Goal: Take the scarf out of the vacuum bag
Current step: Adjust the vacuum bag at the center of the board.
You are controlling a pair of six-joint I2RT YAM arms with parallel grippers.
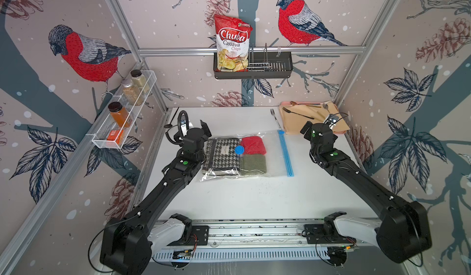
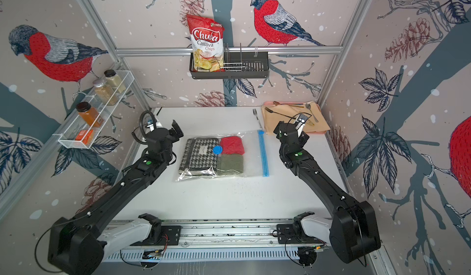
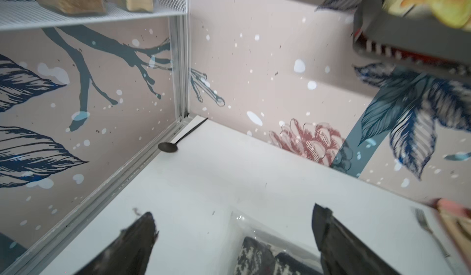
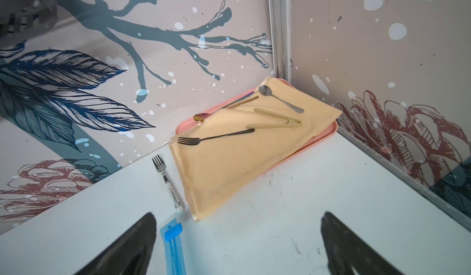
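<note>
Both claws spread wide, gripping nothing. My left claw [image 3: 234,213] hangs by the far left corner of the vacuum bag [image 1: 272,159]; my right claw [image 4: 238,217] hovers near the far end of the blue zip strip [image 4: 173,250]. I see the scarf [image 1: 223,156] inside the bag, flat mid-bench [image 1: 254,199], at its left end, beside the red knit [image 1: 253,145] and olive knit [image 1: 253,163].

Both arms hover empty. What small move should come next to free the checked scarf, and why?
Probably lower the right arm's open fingers onto the blue zip strip nearby: the scarf lies inside the vacuum bag, and that strip looks like its only opening.
</note>
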